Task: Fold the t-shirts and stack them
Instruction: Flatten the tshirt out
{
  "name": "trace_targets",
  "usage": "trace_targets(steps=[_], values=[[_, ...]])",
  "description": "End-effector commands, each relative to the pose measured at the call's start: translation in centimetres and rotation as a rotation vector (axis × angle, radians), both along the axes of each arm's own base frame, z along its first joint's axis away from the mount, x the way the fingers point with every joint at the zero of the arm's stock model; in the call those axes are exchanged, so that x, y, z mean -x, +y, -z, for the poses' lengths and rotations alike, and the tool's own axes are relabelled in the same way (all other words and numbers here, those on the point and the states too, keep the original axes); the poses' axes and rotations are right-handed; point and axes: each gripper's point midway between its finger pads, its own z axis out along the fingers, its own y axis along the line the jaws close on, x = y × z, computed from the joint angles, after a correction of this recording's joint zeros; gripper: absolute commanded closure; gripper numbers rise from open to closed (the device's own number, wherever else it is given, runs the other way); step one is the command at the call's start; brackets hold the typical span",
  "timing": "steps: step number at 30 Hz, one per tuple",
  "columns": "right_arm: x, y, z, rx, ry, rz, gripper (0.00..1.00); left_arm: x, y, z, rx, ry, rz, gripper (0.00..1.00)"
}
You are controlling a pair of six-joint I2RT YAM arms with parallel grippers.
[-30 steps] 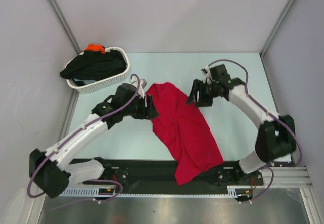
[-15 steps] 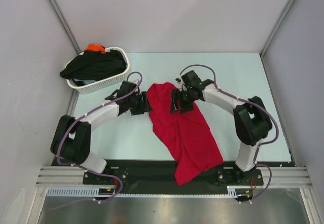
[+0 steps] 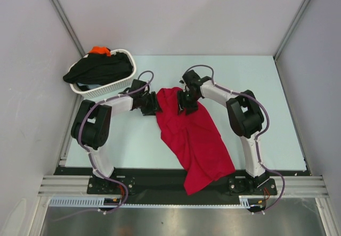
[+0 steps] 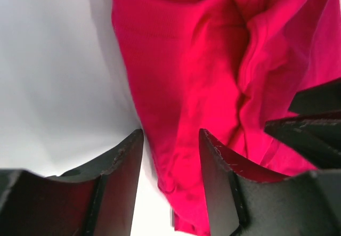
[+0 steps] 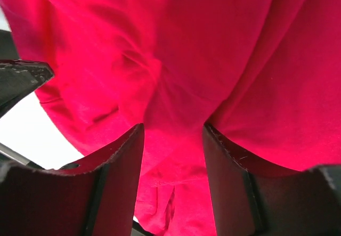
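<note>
Basket (image 3: 109,90) with black t-shirt (image 3: 98,70), near red t-shirt (image 3: 197,135)

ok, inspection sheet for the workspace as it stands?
Surface: pale blue table.
Job's things: red t-shirt crumpled, unfolded, near end over the black base plate; black t-shirt and orange t-shirt in the white basket.
Clutter: white basket, far left corner.
Grippers: left gripper open, straddling the red t-shirt's edge; right gripper open over a fold of it.
Cables: purple cables, slack loops behind both grippers.
Surroundings: grey walls, metal frame.
</note>
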Motion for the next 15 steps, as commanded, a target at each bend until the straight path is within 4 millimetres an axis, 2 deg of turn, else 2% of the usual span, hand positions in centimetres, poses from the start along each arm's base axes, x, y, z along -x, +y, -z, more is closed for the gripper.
trace_targets(steps=[1,3,4,5,7,8,9,10,11,12,15], values=[[-0.7,0.5,-0.6,0.001,-0.021,-0.005,0.47,-1.9,-0.8,-1.3,0.027,-0.059,0.033,0.48],[-0.7,0.7,0.0,0.000,-0.006,-0.002,0.49,-2.1,-0.8,-0.8,0.022,-0.051,0.035,0.49],[-0.8,0.7,0.2,0.002,-0.004,-0.002,0.57,-2.3,-0.7,-0.7,0.023,-0.050,0.031,0.63],[-0.8,0.6,0.7,0.010,0.004,-0.003,0.63,-2.5,-0.8,-0.9,0.031,-0.052,0.031,0.73],[-1.5,0.6,-0.1,0.014,-0.021,0.001,0.78,-2.8,-0.8,-1.4,0.029,-0.069,0.027,0.90],[-1.7,0.2,-0.3,0.025,-0.025,0.013,0.83,-3.1,-0.6,-1.9,0.021,-0.085,0.024,0.94],[-2.4,0.2,-1.8,0.019,-0.058,0.025,0.87,-3.4,-0.6,-2.5,0.017,-0.100,0.021,0.99],[-3.1,-0.5,-2.5,0.036,-0.080,0.049,0.99,-3.3,-0.3,-3.3,0.005,-0.110,0.021,1.00],[-3.6,-1.5,-3.3,0.048,-0.087,0.078,1.00,-4.0,-0.1,-4.5,-0.013,-0.144,0.022,1.00],[-4.6,-2.0,-5.8,0.045,-0.144,0.104,1.00,-3.9,0.2,-5.2,-0.028,-0.148,0.020,0.99],[-6.1,-4.9,-10.0,0.062,-0.225,0.172,1.00,-4.7,0.9,-10.4,-0.054,-0.266,0.016,1.00]])
